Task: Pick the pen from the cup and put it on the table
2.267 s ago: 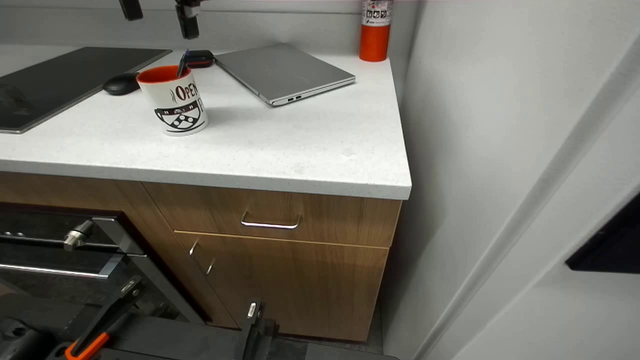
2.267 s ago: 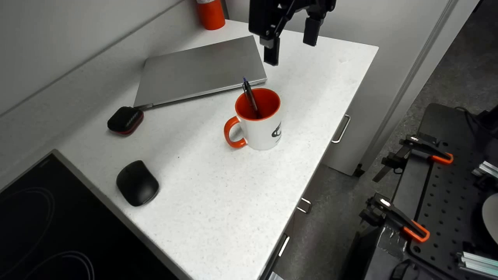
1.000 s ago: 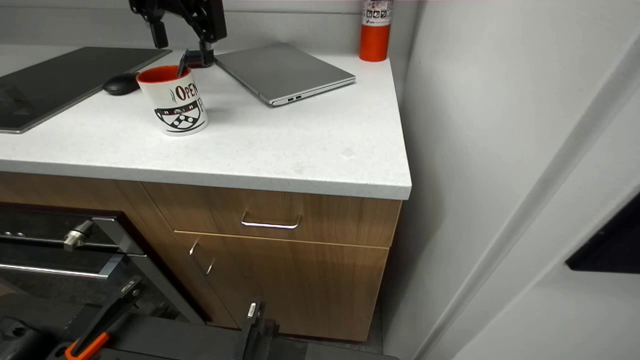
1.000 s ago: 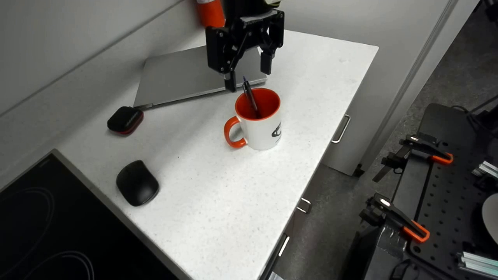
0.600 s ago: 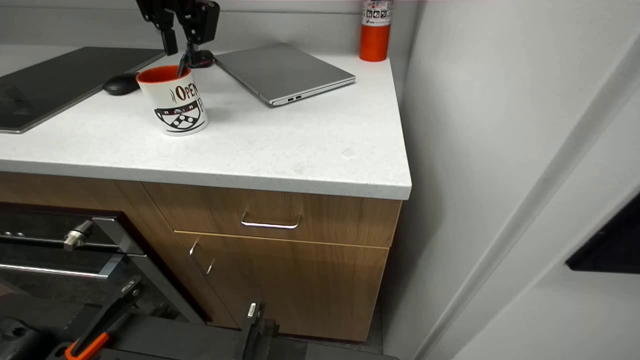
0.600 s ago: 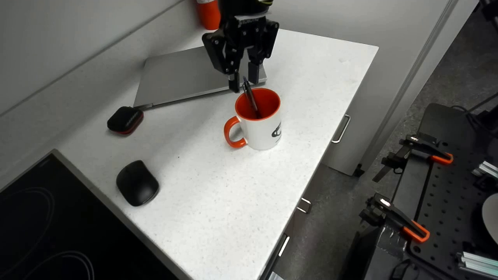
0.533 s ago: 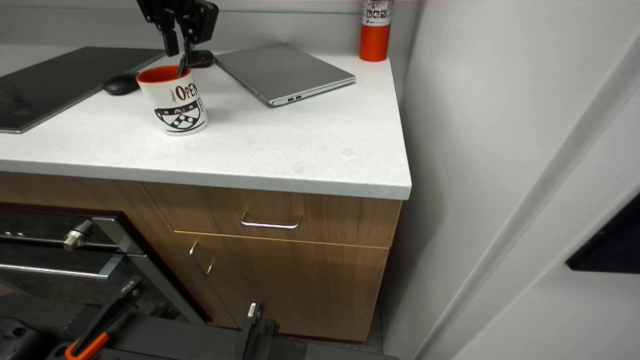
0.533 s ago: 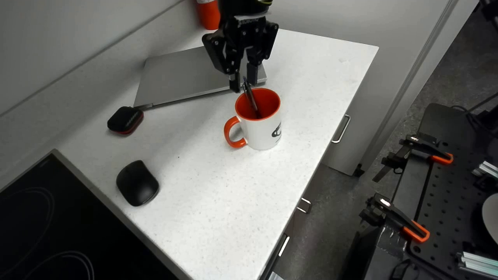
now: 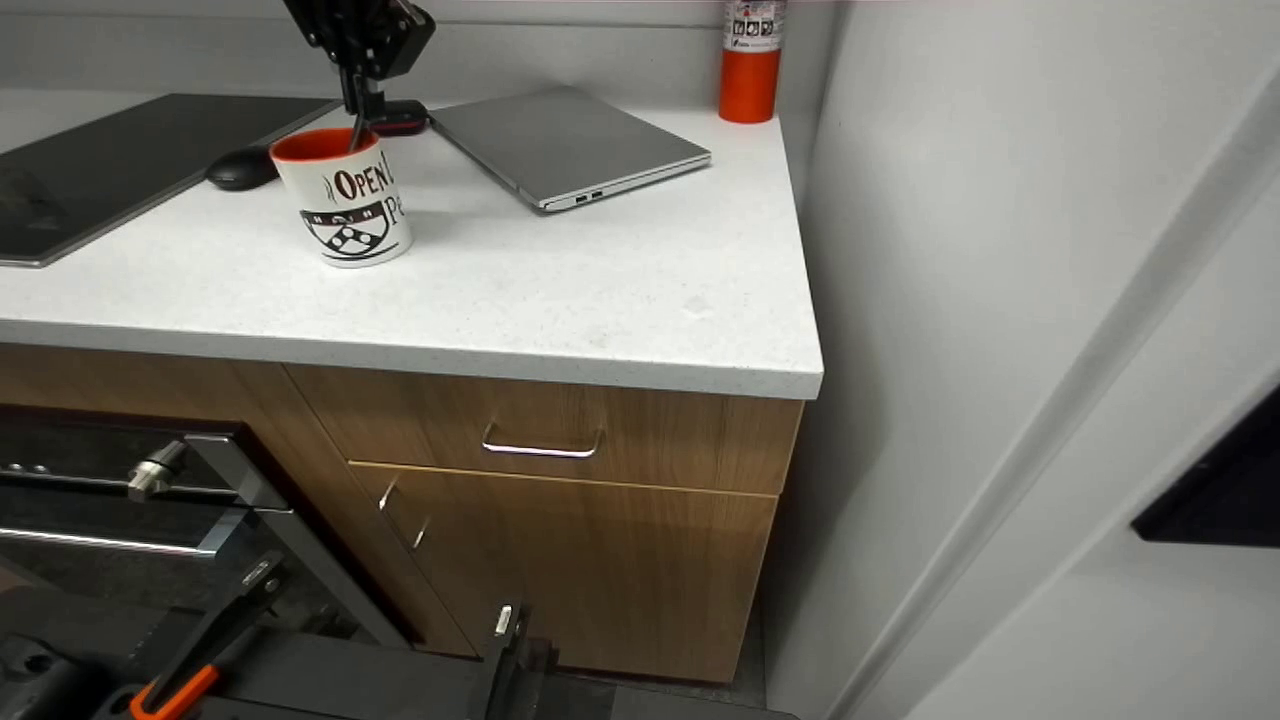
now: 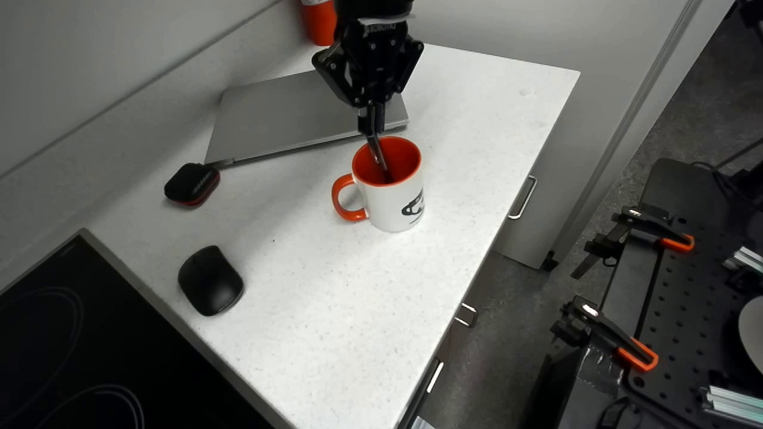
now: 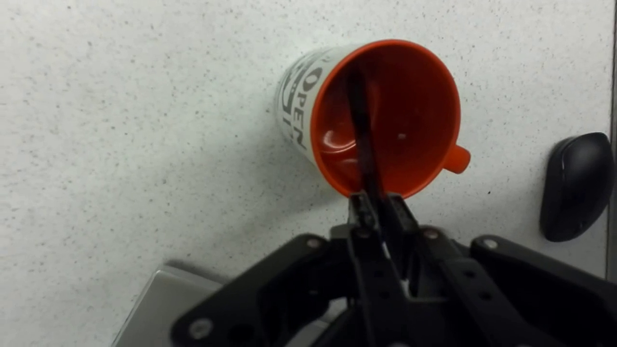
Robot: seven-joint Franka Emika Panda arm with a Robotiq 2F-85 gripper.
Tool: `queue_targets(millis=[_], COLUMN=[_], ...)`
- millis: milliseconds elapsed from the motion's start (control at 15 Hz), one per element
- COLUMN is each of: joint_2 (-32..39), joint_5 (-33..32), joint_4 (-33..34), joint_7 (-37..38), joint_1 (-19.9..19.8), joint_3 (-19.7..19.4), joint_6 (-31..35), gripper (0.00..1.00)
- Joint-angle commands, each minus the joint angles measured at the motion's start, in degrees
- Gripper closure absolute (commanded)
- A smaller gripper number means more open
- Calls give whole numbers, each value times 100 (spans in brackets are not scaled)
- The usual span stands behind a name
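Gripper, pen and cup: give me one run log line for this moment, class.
gripper: shut on pen | pen: lower end inside cup | cup: standing on table | placement: not yet done

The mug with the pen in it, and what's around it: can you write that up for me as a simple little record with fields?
Container: mug, white outside, red-orange inside, dark print reading OPEN
Contents: pen, dark, leaning, lower end inside
Grip: gripper above the mug, shut on the pen's upper part
Surface: white countertop
Nearby: mouse, closed laptop, small black-and-red case, cooktop
Stage: pen gripped, not yet laid on the countertop
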Motion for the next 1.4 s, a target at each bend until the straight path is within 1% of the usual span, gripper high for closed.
queue_targets(millis=[0, 267, 467, 733, 867, 1000, 1267, 1333], joint_2=[-267, -859, -1375, -1815, -1782, -1654, -955, -720], joint_5=[74, -181, -339, -1095, -1439, -1635, -2055, -2215], joint_4=[-44, -145, -99, 36, 13, -60, -235, -220], joint_7=[-56, 109, 224, 727, 863, 893, 1190, 1379], joint_1=[-31, -1, -24, -212, -338, -438, -623, -653], joint_3=[-21, 7, 0, 31, 3, -44, -88, -81], joint_6=[-226, -457, -854, -1542, -1819, -1922, -1819, -1800], gripper=[100, 100, 100, 100, 100, 100, 100, 100])
